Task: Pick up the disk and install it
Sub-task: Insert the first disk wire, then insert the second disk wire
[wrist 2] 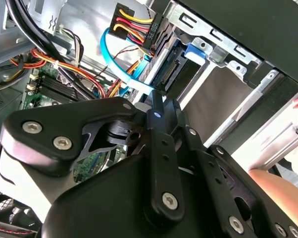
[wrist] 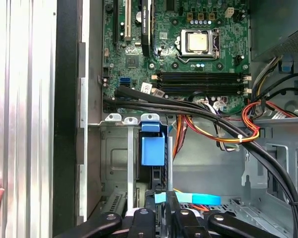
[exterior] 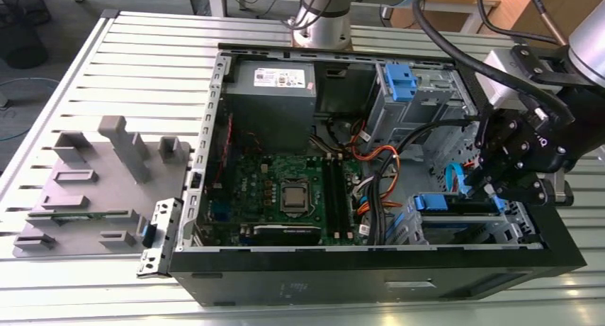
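Here the disk (exterior: 452, 204) sat edge-up in the drive cage (exterior: 472, 230) at the case's front corner, long axis running down into it; the gripper (exterior: 484, 184) hovered directly above, fingers slightly apart and holding nothing.

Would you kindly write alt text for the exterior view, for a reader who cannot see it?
A black gripper on a robot arm hangs over the drive cage at the exterior view's right of an open computer case, by a blue bracket. The green motherboard lies exposed; the case sits on a slatted metal table.
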Action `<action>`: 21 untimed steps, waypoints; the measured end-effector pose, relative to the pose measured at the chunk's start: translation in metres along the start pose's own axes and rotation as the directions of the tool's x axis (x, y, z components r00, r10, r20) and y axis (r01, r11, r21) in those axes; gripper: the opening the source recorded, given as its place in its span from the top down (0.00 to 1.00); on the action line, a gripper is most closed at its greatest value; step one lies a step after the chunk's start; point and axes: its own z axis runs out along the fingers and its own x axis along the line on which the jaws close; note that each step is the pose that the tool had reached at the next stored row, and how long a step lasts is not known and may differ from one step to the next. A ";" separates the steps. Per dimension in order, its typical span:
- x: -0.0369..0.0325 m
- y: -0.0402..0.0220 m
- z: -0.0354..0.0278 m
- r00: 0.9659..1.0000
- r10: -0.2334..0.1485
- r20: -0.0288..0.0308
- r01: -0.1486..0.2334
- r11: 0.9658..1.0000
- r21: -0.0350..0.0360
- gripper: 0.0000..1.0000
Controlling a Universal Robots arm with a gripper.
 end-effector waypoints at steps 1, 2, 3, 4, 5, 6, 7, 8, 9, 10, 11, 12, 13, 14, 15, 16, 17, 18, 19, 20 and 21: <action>0.0000 -0.0008 -0.0002 1.000 0.000 0.000 0.000 1.000 0.000 0.76; 0.0000 -0.0023 -0.0001 1.000 0.000 0.000 0.000 1.000 0.000 0.76; -0.0001 -0.0043 -0.0001 1.000 0.000 0.000 0.000 1.000 0.000 0.76; -0.0002 -0.0063 -0.0002 1.000 0.000 0.000 0.000 1.000 0.000 0.76; -0.0002 -0.0083 -0.0003 1.000 0.000 0.000 0.000 1.000 0.000 0.76; -0.0003 -0.0100 -0.0004 1.000 0.000 0.000 0.000 1.000 0.000 0.76; -0.0003 -0.0111 -0.0005 1.000 0.000 0.000 0.000 1.000 0.000 0.76; -0.0004 -0.0113 -0.0005 1.000 0.000 0.000 0.000 1.000 0.000 0.76; -0.0004 -0.0112 -0.0005 1.000 0.000 0.000 0.000 1.000 0.000 0.76; -0.0004 -0.0112 -0.0005 1.000 0.000 0.000 0.000 1.000 0.000 0.76; -0.0003 -0.0113 -0.0007 1.000 0.000 0.000 0.000 1.000 0.000 0.76; -0.0003 -0.0113 -0.0015 1.000 0.000 0.000 0.000 1.000 0.000 0.76; -0.0003 -0.0112 -0.0025 1.000 0.000 0.000 0.000 1.000 0.000 0.76; -0.0003 -0.0112 -0.0035 1.000 0.000 0.000 0.000 1.000 0.000 0.76; -0.0003 -0.0112 -0.0040 1.000 0.000 0.000 0.000 1.000 0.000 0.76; -0.0003 -0.0112 -0.0039 1.000 0.000 0.000 0.000 1.000 0.000 0.76; -0.0004 -0.0112 -0.0040 1.000 0.000 0.000 0.000 1.000 0.000 0.76; -0.0004 -0.0111 -0.0050 1.000 0.000 0.000 0.000 1.000 0.000 0.76; -0.0004 -0.0111 -0.0060 1.000 0.000 0.000 0.000 1.000 0.000 0.76; -0.0004 -0.0111 -0.0060 1.000 0.000 0.000 0.000 1.000 0.000 0.76; -0.0004 -0.0111 -0.0061 1.000 0.000 0.000 0.000 1.000 0.000 0.76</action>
